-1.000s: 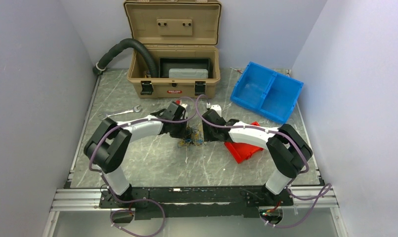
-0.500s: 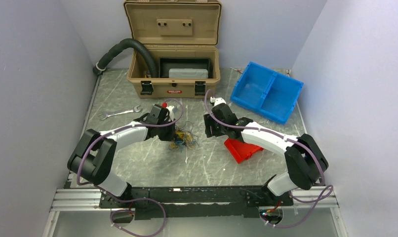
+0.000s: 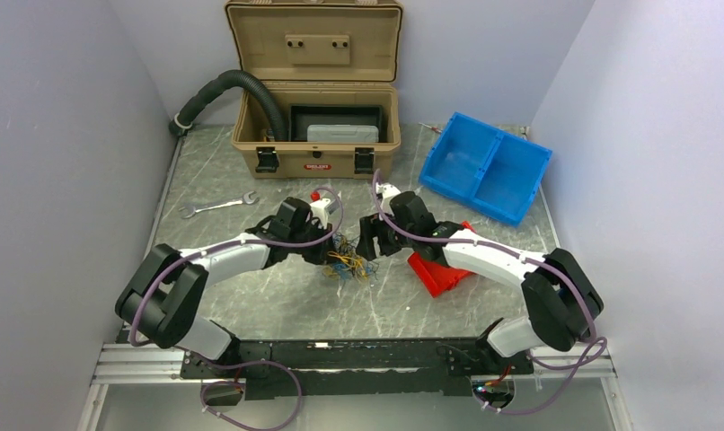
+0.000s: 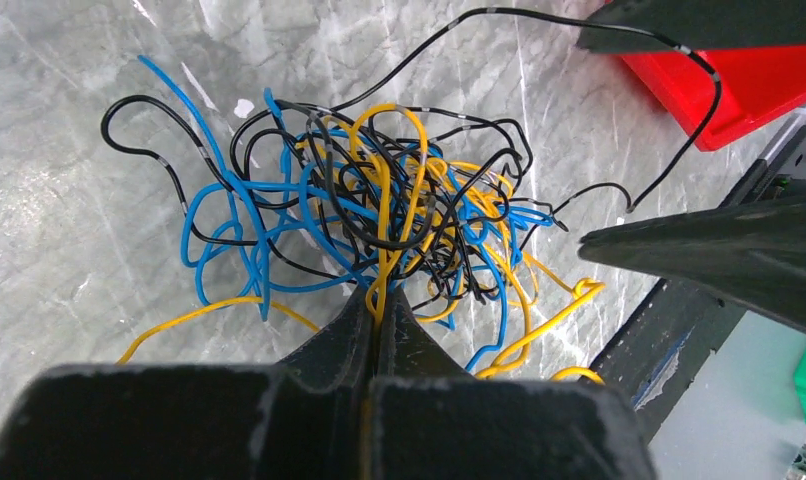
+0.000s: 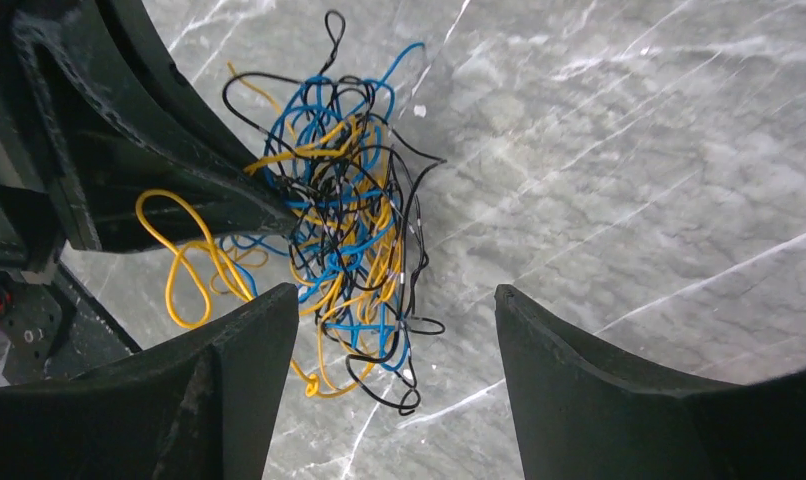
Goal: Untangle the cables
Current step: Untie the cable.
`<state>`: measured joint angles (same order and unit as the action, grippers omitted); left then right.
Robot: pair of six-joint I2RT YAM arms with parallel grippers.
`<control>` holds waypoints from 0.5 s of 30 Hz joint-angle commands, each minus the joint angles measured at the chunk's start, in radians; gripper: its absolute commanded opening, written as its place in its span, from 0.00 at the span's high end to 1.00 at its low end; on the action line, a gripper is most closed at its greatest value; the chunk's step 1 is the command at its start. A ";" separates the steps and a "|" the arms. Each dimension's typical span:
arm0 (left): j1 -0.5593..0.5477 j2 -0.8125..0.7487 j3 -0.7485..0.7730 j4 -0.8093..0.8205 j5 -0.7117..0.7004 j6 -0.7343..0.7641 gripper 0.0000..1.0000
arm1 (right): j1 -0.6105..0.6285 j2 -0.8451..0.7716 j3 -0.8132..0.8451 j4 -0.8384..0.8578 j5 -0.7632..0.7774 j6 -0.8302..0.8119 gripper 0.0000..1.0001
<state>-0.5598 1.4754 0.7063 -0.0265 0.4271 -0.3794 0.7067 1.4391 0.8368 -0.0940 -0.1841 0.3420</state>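
Observation:
The cables (image 3: 348, 260) are a loose tangle of thin blue, yellow and black wires in the middle of the table. My left gripper (image 4: 380, 298) sits at the tangle's left side (image 3: 327, 254) and is shut on a yellow wire (image 4: 399, 190) that loops up out of the tangle (image 4: 379, 210). My right gripper (image 5: 394, 292) stands open just right of the tangle (image 3: 369, 242), nothing between its fingers. In the right wrist view the tangle (image 5: 349, 230) lies ahead of and partly between its fingertips, not touching them. A black wire (image 4: 679, 110) arcs out toward the right gripper's fingers (image 4: 709, 250).
A red bin (image 3: 439, 271) lies under the right forearm. At the back stand an open tan toolbox (image 3: 315, 135) with a black corrugated hose (image 3: 233, 85) and a blue two-compartment bin (image 3: 484, 166). A wrench (image 3: 216, 206) lies at the left.
The right gripper has opened wider, drew back from the tangle, then came in again toward its right side. The left gripper stayed shut and shifted the tangle slightly right and nearer.

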 commanded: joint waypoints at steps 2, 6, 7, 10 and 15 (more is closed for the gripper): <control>-0.011 -0.028 -0.005 0.078 0.034 0.018 0.91 | 0.004 -0.016 -0.058 0.088 -0.060 0.039 0.25; -0.020 -0.087 -0.020 0.052 -0.024 0.009 0.67 | 0.004 -0.048 -0.076 0.085 -0.051 0.045 0.25; -0.019 -0.107 -0.024 0.040 -0.040 0.002 0.64 | 0.005 -0.058 -0.079 0.080 -0.040 0.045 0.25; -0.020 -0.178 -0.047 -0.002 -0.108 -0.071 0.59 | 0.006 -0.081 -0.077 0.059 0.001 0.049 0.25; -0.057 -0.346 -0.150 0.006 -0.198 -0.210 0.40 | -0.004 -0.060 -0.054 -0.007 0.155 0.100 0.25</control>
<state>-0.5842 1.2457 0.6136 -0.0246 0.3264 -0.4671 0.7086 1.3808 0.7570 -0.0704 -0.1570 0.3946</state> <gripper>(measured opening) 0.540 0.748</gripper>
